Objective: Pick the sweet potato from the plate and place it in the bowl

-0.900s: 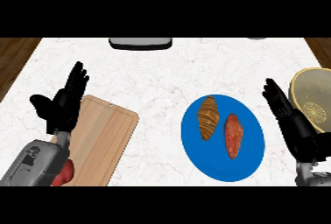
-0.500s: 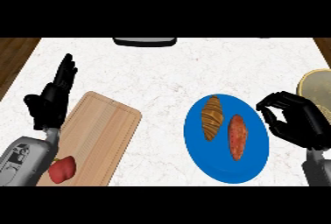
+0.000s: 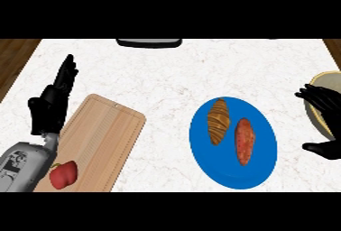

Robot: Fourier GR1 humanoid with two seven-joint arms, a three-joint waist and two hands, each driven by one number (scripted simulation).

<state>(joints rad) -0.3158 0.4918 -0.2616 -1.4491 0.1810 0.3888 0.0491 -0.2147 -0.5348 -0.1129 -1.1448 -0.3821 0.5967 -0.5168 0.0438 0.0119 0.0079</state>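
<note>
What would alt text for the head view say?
A sweet potato and a croissant lie on a blue plate; the open right hand hovers near the bowl, left hand resting open.

Two black hands, matte and segmented, with slim jointed fingers and a thicker thumb. Left hand (image 3: 52, 104) just beside the wooden cutting board (image 3: 100, 135), joined through a short pale wrist collar to a rounded grey forearm (image 3: 21, 168) with a darker marking on its shell. Right hand (image 3: 325, 118) well away from that board, equally black and glossless, its forearm out of view.
</note>
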